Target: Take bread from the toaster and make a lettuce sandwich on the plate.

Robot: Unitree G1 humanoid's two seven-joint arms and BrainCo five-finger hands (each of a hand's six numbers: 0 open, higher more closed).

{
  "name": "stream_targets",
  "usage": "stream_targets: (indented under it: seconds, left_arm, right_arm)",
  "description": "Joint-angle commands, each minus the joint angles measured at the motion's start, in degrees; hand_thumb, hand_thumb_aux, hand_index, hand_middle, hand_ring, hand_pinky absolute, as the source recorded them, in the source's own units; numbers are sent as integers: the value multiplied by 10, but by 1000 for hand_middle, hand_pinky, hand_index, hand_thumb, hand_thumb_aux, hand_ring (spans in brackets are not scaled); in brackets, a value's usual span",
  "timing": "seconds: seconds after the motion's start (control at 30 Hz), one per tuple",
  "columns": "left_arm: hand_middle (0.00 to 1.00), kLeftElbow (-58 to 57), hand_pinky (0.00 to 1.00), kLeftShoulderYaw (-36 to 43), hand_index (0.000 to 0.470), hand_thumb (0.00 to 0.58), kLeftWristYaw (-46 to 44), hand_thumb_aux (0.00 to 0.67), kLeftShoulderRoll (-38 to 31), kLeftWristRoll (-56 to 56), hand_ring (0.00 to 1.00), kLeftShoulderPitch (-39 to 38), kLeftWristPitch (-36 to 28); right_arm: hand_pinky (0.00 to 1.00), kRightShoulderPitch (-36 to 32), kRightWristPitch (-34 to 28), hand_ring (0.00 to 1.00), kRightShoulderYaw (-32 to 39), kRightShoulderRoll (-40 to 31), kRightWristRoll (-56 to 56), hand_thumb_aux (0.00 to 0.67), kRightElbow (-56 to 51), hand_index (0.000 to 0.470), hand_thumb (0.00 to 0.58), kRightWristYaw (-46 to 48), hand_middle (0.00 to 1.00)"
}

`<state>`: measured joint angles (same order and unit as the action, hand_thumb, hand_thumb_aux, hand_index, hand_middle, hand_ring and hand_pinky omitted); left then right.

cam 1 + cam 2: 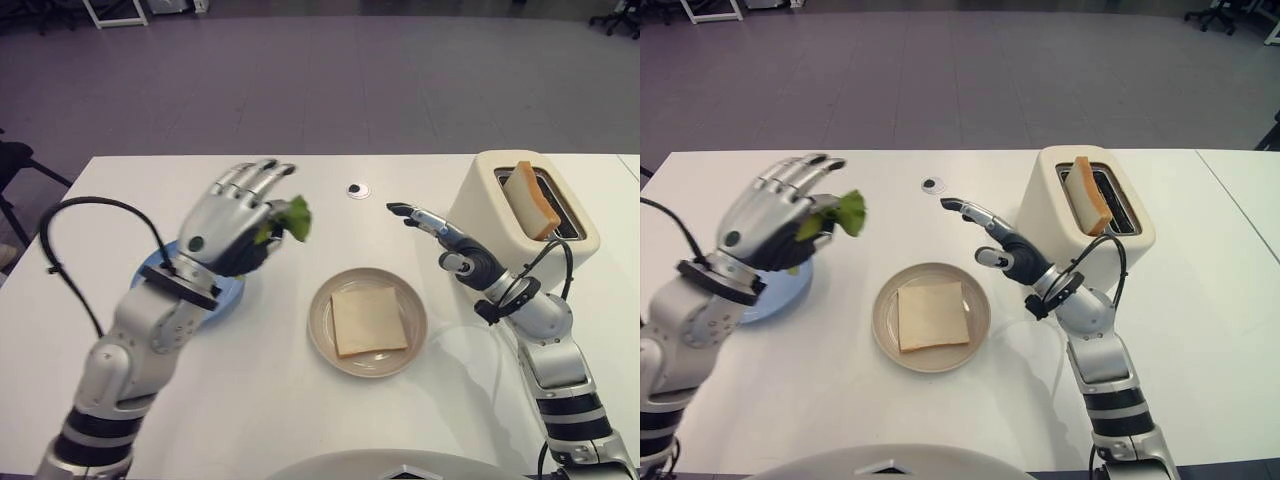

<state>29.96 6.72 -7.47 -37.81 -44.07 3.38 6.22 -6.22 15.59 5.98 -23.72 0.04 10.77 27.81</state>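
On the plate [322, 300] lies one bread slice [368, 320]. The left hand [225, 230] grips the lettuce [296, 220], the right hand [450, 245] is open. A second slice [532, 200] waits in the toaster [482, 195]

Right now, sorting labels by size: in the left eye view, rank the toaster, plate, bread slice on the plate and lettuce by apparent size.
1. toaster
2. plate
3. bread slice
4. lettuce, smallest even though it is raised nearer the camera

I note: left silver robot hand [225, 225], satin metallic; green lettuce leaf [297, 218], crinkled; boxy cream toaster [490, 205], smooth semi-gloss plastic; round beige plate [318, 320], glazed; white bench [300, 420], matt.
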Motion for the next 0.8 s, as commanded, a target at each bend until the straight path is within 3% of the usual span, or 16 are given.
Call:
stream_targets:
  seconds: [0.03, 0.17, 0.3, 0.63, 0.67, 0.7, 0.8]
  left_arm:
    - [0, -44, 0, 113, 470, 580, -12, 670, 70, -49, 0, 30, 30]
    - [0, -123, 0, 212, 470, 580, 3, 670, 117, -121, 0, 39, 66]
    - [0, -188, 0, 264, 470, 580, 15, 670, 120, -180, 0, 40, 89]
    - [0, -205, 0, 270, 470, 580, 31, 670, 110, -212, 0, 37, 103]
    - [0, -202, 0, 270, 332, 530, 31, 473, 111, -212, 0, 37, 104]
    - [0, -199, 0, 270, 184, 366, 33, 263, 111, -212, 0, 37, 105]
    - [0, -188, 0, 263, 7, 18, 39, 11, 109, -211, 0, 35, 107]
  right_arm:
    - [0, -11, 4, 0, -24, -3, 6, 0, -21, 0, 0, -10, 0]
    - [0, -26, 4, 0, -51, -4, 10, 0, -42, 0, 0, -23, 0]
    - [0, -29, 4, 0, -52, 0, 8, 0, -41, 0, 0, -24, 0]
    - [0, -27, 9, 0, -48, 3, 7, 0, -39, 0, 0, -21, 0]
    - [0, -27, 10, 0, -47, 2, 6, 0, -40, 0, 0, -21, 0]
    - [0, -27, 10, 0, -47, 2, 6, 0, -40, 0, 0, -21, 0]
    - [0, -26, 11, 0, -45, 3, 6, 0, -39, 0, 0, -20, 0]
